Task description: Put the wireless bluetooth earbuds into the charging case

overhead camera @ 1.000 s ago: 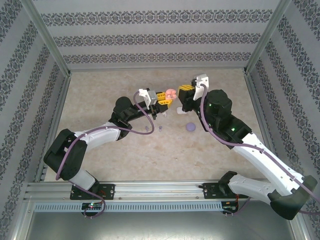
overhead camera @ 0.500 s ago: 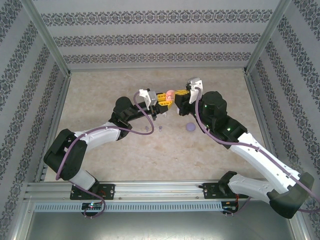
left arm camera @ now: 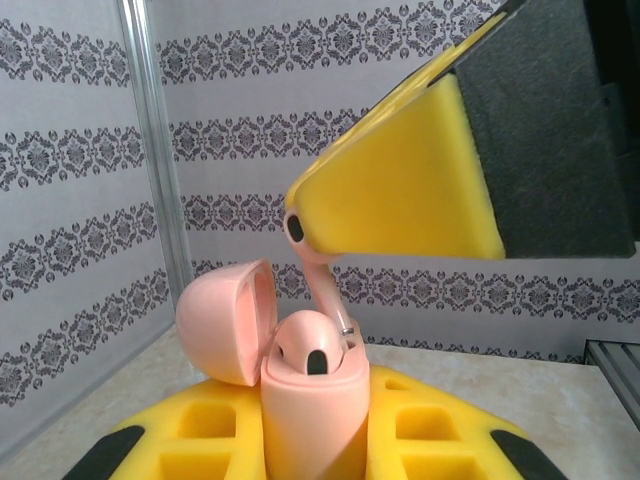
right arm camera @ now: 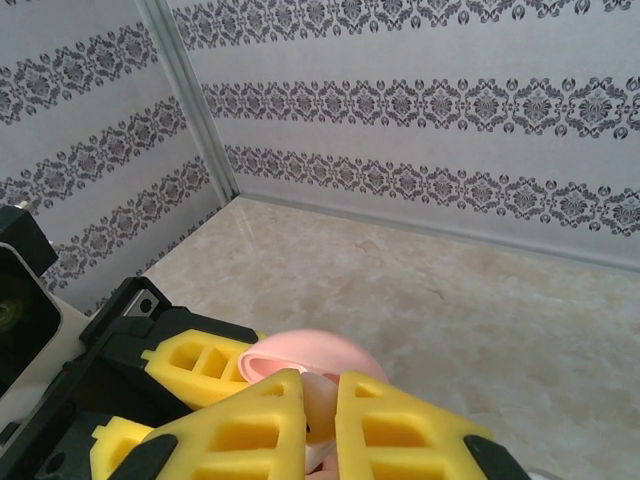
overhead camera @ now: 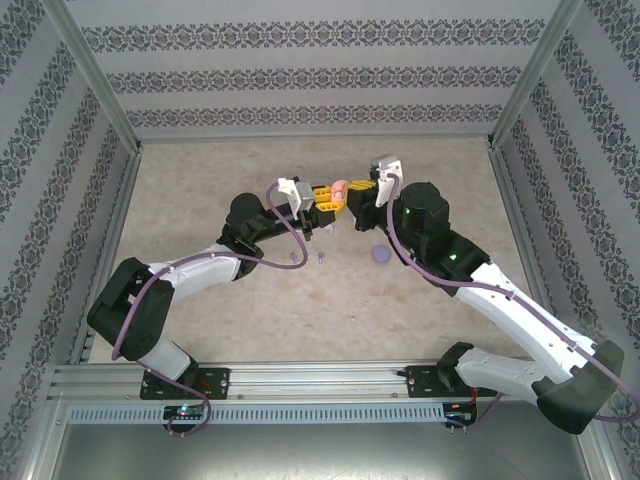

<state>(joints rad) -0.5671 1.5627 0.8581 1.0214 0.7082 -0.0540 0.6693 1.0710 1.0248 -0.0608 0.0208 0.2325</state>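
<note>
My left gripper (overhead camera: pixel 325 203) (left arm camera: pixel 310 445) is shut on an open pink charging case (left arm camera: pixel 310 400) (overhead camera: pixel 340 188), held upright above the table with its lid (left arm camera: pixel 228 320) swung left. One pink earbud (left arm camera: pixel 308 345) sits in the case. My right gripper (overhead camera: pixel 358 195) (right arm camera: pixel 321 400) is shut on a second pink earbud (left arm camera: pixel 325 285) (right arm camera: pixel 322 398), whose stem tip reaches the case's free slot. In the left wrist view the right gripper's yellow fingers (left arm camera: pixel 400 190) hang just above the case. Two tiny pale earbuds (overhead camera: pixel 293 258) (overhead camera: pixel 321 257) lie on the table below.
A closed purple case (overhead camera: pixel 379 253) lies on the beige table (overhead camera: pixel 300 310) under my right arm. Patterned walls with metal posts (overhead camera: pixel 110 120) close in the table at the back and both sides. My left gripper's fingers (right arm camera: pixel 190 365) sit beside the right gripper.
My right gripper has moved left to meet the left gripper, bringing the pink earbud over the open case. The left arm and the case have stayed put.
</note>
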